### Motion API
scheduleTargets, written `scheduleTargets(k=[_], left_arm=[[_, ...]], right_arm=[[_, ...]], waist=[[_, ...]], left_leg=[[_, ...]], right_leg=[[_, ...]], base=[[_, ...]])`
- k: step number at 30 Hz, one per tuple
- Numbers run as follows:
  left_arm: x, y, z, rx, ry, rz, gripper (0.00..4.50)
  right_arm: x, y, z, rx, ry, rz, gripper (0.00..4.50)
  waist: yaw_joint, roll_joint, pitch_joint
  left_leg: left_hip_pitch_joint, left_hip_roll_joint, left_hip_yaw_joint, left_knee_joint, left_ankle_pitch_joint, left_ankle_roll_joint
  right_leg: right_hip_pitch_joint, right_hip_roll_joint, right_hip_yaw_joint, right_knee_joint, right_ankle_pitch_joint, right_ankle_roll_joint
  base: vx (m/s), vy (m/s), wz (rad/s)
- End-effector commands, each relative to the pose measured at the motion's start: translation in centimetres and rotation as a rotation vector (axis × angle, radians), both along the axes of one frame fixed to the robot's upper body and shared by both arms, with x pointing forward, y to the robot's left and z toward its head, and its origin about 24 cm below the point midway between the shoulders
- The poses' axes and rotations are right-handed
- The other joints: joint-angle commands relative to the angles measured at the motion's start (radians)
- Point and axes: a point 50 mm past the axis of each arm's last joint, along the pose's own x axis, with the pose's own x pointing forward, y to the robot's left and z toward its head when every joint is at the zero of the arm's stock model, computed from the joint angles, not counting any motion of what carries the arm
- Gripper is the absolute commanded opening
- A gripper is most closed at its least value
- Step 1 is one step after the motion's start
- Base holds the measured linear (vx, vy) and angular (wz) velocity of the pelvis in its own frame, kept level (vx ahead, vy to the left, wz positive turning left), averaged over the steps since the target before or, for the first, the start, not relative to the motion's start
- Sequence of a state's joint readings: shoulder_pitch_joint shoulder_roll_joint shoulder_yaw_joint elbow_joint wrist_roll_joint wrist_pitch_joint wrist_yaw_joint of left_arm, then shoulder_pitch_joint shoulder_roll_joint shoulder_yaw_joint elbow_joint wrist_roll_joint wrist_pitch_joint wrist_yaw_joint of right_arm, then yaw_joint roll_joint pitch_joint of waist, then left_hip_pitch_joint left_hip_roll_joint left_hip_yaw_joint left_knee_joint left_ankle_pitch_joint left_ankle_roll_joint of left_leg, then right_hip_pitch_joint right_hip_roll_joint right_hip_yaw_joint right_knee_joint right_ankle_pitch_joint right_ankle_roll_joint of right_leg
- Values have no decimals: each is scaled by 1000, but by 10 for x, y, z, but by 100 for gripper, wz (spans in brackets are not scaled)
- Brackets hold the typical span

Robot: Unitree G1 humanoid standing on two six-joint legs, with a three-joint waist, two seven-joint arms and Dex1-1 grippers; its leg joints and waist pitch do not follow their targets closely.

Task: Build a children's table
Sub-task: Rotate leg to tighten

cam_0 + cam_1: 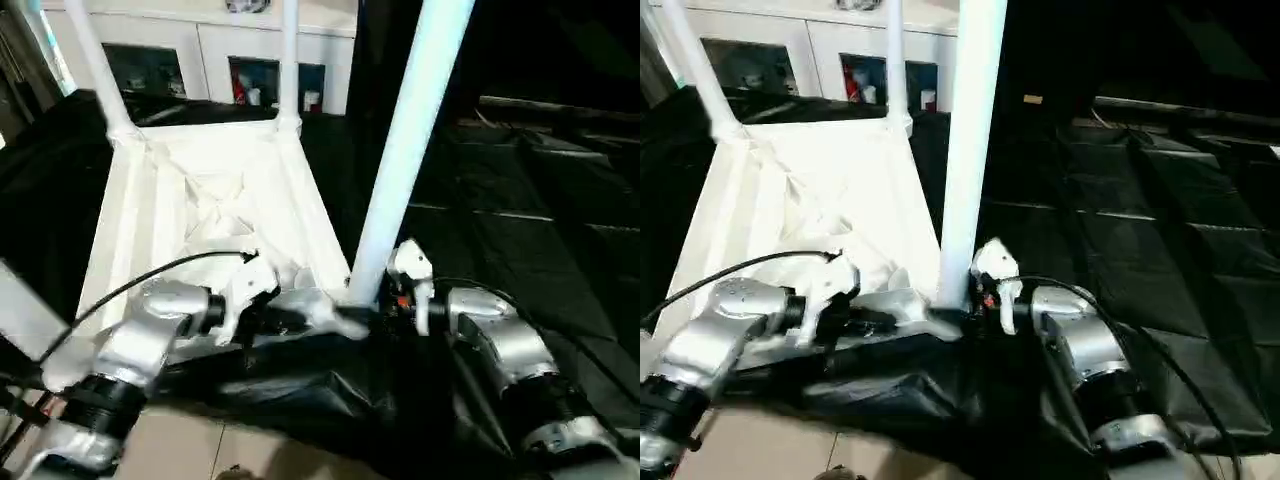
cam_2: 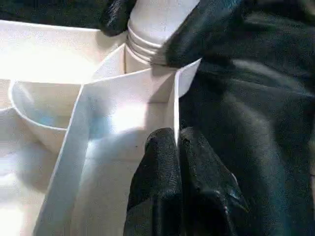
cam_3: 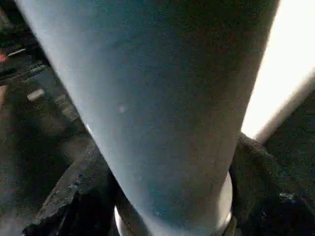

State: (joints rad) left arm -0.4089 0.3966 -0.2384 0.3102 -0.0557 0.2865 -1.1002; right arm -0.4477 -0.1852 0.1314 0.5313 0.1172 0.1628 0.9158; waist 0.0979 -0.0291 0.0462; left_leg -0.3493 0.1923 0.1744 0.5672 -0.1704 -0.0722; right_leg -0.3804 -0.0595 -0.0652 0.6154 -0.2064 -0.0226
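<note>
Tabletop point(image 1: 200, 200) lies upside down on black sheeting point(image 1: 520, 250), two far legs point(image 1: 288, 60) upright. Left gripper point(image 2: 177, 142) is clenched on the rim wall beside the near corner socket, where the right gripper point(image 2: 147, 24) grasps the near leg point(image 1: 400, 150). Open sheeting spreads rightward. No readable writing.

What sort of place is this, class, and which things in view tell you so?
Probably an indoor room set up as a robot work area: a white cabinet with glass doors stands at the back, black quilted sheeting covers the work surface, and pale floor tiles show near the robot.
</note>
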Motion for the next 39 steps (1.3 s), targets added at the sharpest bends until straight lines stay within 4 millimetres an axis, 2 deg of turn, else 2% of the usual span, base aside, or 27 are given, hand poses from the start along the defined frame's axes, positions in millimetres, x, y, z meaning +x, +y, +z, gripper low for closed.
scheduleTargets(k=[1,6,7,9,10,11,12,14,15,16,17,18,22,25,27,29,32,33,35,36,39], left_arm=[[9,-22,4,-62,-33,61,0],[24,-39,7,-63,-81,203,0],[27,-42,7,-66,-94,232,0],[29,-46,8,-69,-105,260,0],[30,-50,9,-76,-114,266,0],[30,-52,9,-80,-116,261,0],[28,-55,10,-87,-118,239,0],[25,-58,10,-95,-120,203,0],[24,-58,9,-98,-119,190,0],[22,-57,9,-101,-116,168,0],[22,-57,9,-102,-116,163,0],[19,-54,9,-103,-113,138,0],[11,-45,7,-104,-97,58,0],[0,-34,6,-92,-64,-48,0],[-3,-28,5,-77,-50,-83,0],[-6,-23,5,-63,-29,-118,0],[-8,-20,4,-52,-20,-133,0],[-8,-17,4,-44,-14,-140,0],[-9,-13,4,-39,1,-153,0],[-10,-12,4,-38,5,-156,0],[-14,-9,5,-34,40,-199,0]], right_arm=[[3,21,-10,-21,24,-111,266],[13,41,-15,11,84,-389,265],[14,46,-15,12,86,-417,265],[14,53,-14,15,76,-419,265],[13,61,-12,30,60,-393,321],[12,65,-10,42,53,-374,321],[11,69,-8,59,46,-349,338],[11,70,-6,68,37,-320,338],[11,69,-5,56,24,-305,362],[11,67,-5,36,6,-292,372],[11,66,-5,31,2,-290,372],[11,61,-4,19,-13,-255,372],[10,51,-1,27,-25,-139,372],[6,36,6,15,-53,27,372],[3,28,8,14,-51,87,372],[3,22,10,15,-46,123,372],[2,17,11,10,-45,150,372],[1,14,12,9,-41,172,372],[-1,11,13,5,-29,205,372],[-2,10,13,2,-26,214,347],[-5,8,12,0,-9,244,340]], waist=[[-5,0,-46],[-16,3,-44],[-18,3,-44],[-16,3,-46],[-14,2,-47],[-14,2,-47],[-12,1,-49],[-12,2,-50],[-12,-2,-50],[-11,0,-50],[-11,0,-51],[-12,-5,-50],[-12,-3,-51],[-11,-1,-50],[-11,1,-52],[-9,4,-55],[-9,4,-57],[-8,6,-57],[-5,3,-56],[-4,4,-56],[-2,6,-54]], left_leg=[[10,42,-14,-68,-263,-13],[13,39,-19,-70,-310,-28],[11,40,-19,-72,-304,-29],[13,40,-18,-71,-308,-30],[10,40,-17,-70,-294,-21],[10,40,-17,-70,-294,-21],[7,41,-16,-70,-274,-15],[4,41,-15,-70,-253,-7],[3,40,-14,-69,-242,-2],[3,40,-13,-68,-236,2],[2,40,-12,-67,-232,3],[1,40,-11,-67,-226,6],[-2,41,-13,-67,-219,17],[1,43,-12,-66,-218,29],[-2,44,-11,-64,-197,40],[2,45,-10,-62,-179,46],[1,45,-8,-59,-153,55],[1,44,-8,-58,-152,57],[1,45,-7,-58,-156,57],[0,45,-7,-58,-160,54],[2,47,-8,-60,-185,42]], right_leg=[[30,-90,54,-92,-346,-157],[22,-92,54,-106,-446,-117],[21,-91,55,-105,-435,-113],[19,-90,54,-105,-416,-114],[21,-90,57,-102,-378,-118],[21,-90,57,-102,-378,-118],[24,-88,57,-97,-334,-122],[26,-88,58,-92,-287,-133],[28,-88,57,-89,-268,-138],[28,-89,58,-89,-264,-141],[29,-88,58,-88,-259,-142],[29,-87,57,-88,-254,-144],[35,-89,56,-85,-242,-147],[32,-88,56,-86,-235,-156],[34,-85,57,-79,-180,-171],[33,-82,55,-72,-123,-193],[37,-82,53,-65,-61,-220],[38,-82,53,-65,-55,-225],[40,-83,52,-66,-68,-223],[39,-83,53,-66,-76,-221],[36,-83,52,-70,-120,-218]], base=[[0,0,0],[0,0,0],[0,0,0],[0,0,0],[0,0,0],[0,0,0],[0,0,0],[0,0,0],[0,0,0],[0,0,0],[0,0,0],[0,0,0],[0,0,0],[0,0,0],[0,0,0],[0,0,0],[0,0,0],[0,0,0],[0,0,0],[0,0,0],[0,0,0]])
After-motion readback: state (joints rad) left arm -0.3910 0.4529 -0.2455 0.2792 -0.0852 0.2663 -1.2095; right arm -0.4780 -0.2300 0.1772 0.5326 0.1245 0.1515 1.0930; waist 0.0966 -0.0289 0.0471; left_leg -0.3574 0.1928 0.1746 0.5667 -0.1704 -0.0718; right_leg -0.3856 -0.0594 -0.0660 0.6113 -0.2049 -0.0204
